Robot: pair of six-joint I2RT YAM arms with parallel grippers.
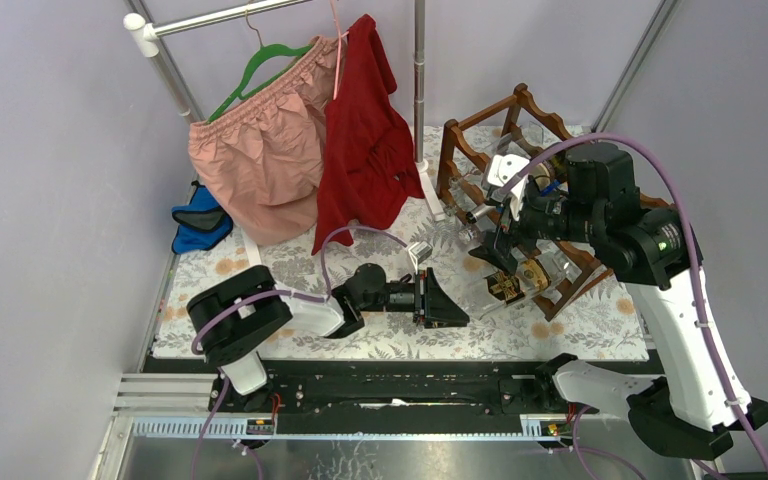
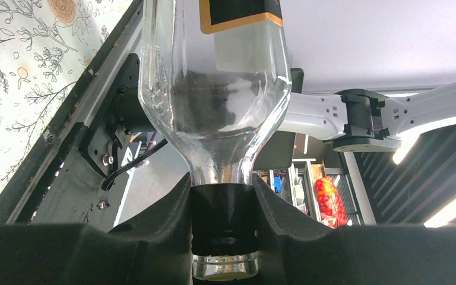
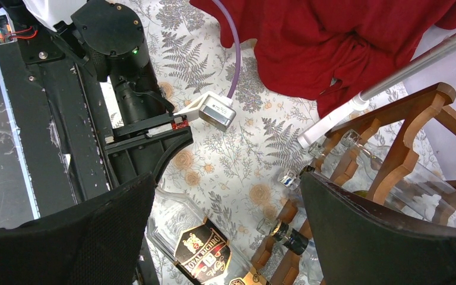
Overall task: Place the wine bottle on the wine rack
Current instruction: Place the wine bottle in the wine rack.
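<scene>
Glass wine bottle is held level, base rightward, neck pinched by left pincer; right pincer spread.

floral-cloth table: wine rack standing, wine bottle held up at its front.

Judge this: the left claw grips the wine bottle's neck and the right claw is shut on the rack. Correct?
No: the right wrist view shows the right claw open and empty. The left claw does grip the wine bottle at its neck.
</scene>
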